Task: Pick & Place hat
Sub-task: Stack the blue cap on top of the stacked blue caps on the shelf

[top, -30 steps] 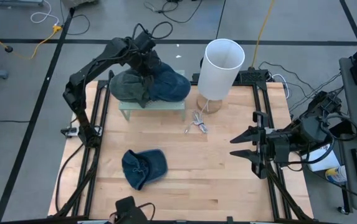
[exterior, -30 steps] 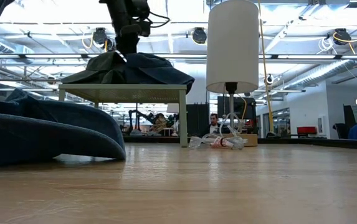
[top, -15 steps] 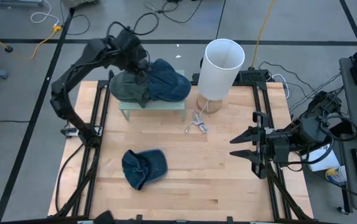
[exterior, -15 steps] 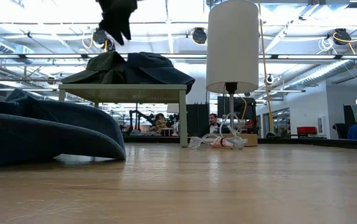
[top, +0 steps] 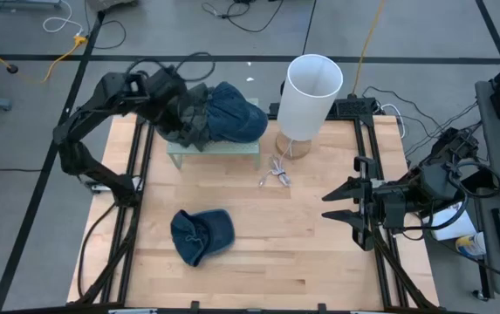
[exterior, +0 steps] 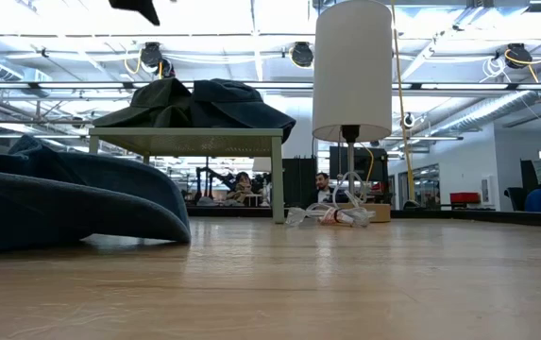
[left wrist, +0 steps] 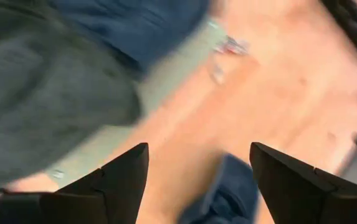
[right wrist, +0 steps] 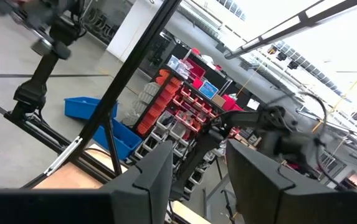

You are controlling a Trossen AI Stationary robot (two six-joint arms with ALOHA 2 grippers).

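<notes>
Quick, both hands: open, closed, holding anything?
Left hand: open, empty, above the hats on the small stand.
Right hand: open, empty, at the table's right edge.

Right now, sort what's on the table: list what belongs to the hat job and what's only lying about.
Job:
- dark grey hat and blue hat on the small stand
- blue hat on the tabletop
- left tool, open, empty, over the stand's left end

Lying about:
- white lamp
- its cord
- right tool, open, parked at the table's right edge
</notes>
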